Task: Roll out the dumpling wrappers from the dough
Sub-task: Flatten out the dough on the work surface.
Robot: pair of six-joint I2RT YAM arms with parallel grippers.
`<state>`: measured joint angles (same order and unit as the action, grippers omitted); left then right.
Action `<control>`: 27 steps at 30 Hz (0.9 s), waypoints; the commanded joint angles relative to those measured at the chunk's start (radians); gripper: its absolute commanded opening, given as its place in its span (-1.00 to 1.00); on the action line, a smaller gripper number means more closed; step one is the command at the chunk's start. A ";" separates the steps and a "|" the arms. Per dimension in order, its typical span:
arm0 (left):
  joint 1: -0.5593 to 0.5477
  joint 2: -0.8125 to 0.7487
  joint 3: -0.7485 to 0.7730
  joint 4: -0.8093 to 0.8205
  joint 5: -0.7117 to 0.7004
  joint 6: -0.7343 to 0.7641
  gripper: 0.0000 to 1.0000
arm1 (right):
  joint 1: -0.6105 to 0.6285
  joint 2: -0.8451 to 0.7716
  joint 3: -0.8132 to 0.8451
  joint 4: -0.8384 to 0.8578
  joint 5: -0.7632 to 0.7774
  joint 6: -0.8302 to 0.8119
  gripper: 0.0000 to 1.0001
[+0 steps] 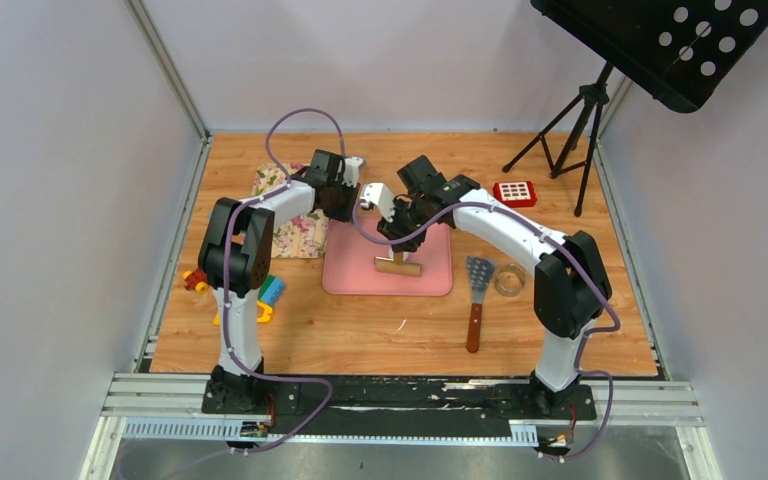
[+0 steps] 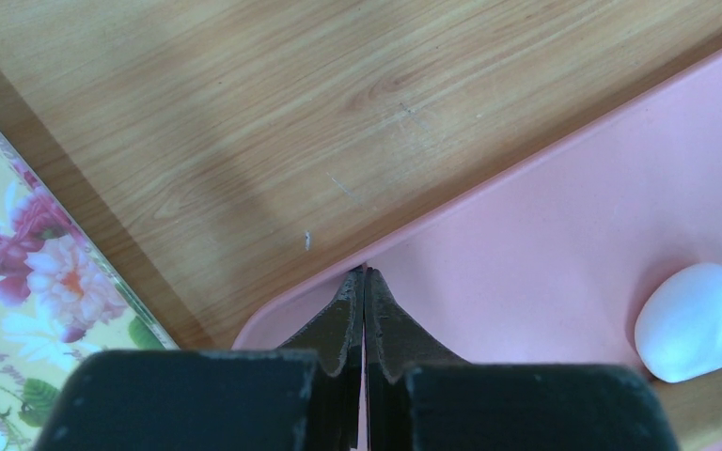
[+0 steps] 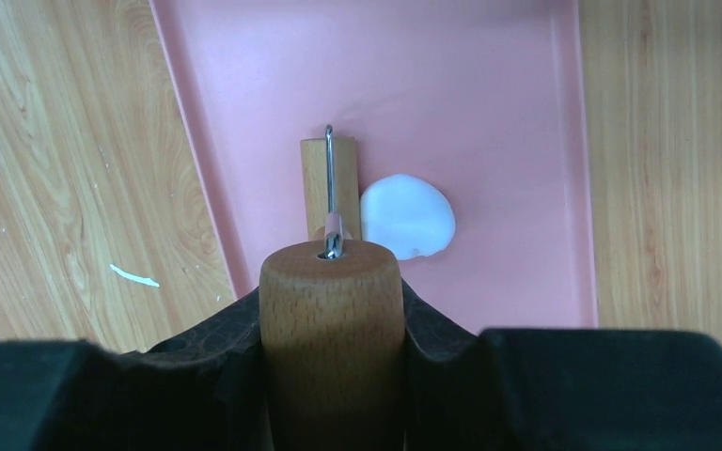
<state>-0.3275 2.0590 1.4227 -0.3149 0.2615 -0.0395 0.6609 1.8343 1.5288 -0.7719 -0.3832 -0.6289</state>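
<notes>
Wood-grain tabletop (image 1: 400,335) inside a pale-walled cell, with a black perforated music stand (image 1: 660,40) on a tripod at far right. Soft white dough (image 3: 406,216), one slightly flattened lump, sits on the rectangular pink mat (image 3: 489,94) mid-table. It's right up against the roller of the small wooden rolling pin (image 3: 313,183), on the roller's right in the right wrist view; actual contact, can't tell. Roller lies on the mat near its front edge, and a thin wire yoke runs up to the wooden handle. Right gripper (image 3: 331,315): fingers clamped on that handle from both sides. Left gripper (image 2: 365,282): fingers pressed together with nothing between them, tips at the mat's far-left corner; contact with the mat unclear. Left of the mat: yellow floral cloth (image 2: 19,310) with pink roses, cursive script on it too small to read. Right of the mat: slotted metal spatula (image 1: 477,290) with a wooden handle, then a clear glass dish (image 1: 509,279). Red block (image 1: 515,192) with white squares toward the far right; markings unreadable. Coloured toy pieces (image 1: 260,295) beside the left arm. White smear (image 3: 134,276) on the bare wood.
</notes>
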 commanded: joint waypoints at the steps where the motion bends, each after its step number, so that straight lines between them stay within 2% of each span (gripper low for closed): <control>1: 0.002 0.030 0.008 -0.021 -0.043 0.006 -1.00 | -0.001 0.060 -0.022 0.057 0.093 -0.022 -1.00; 4: 0.002 0.029 0.007 -0.021 -0.041 0.006 -1.00 | -0.001 0.020 -0.018 0.049 0.048 -0.077 -1.00; 11: 0.002 0.028 0.007 -0.021 -0.045 0.007 -1.00 | -0.013 -0.128 0.102 -0.125 -0.214 -0.201 -1.00; 17: 0.002 0.025 0.008 -0.023 -0.046 0.009 -1.00 | -0.045 -0.156 0.133 -0.134 -0.187 -0.280 -1.00; 20: 0.002 0.026 0.008 -0.022 -0.047 0.009 -1.00 | -0.066 -0.154 0.101 -0.135 -0.185 -0.407 -1.00; 24: 0.002 0.031 0.009 -0.024 -0.046 0.009 -1.00 | -0.091 -0.129 0.053 -0.186 -0.236 -0.685 -1.00; 27: 0.002 0.032 0.010 -0.024 -0.049 0.009 -1.00 | -0.104 -0.077 0.090 -0.211 -0.288 -0.722 -1.00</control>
<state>-0.3275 2.0590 1.4239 -0.3172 0.2600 -0.0399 0.5701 1.7100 1.5864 -0.9489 -0.5625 -1.1599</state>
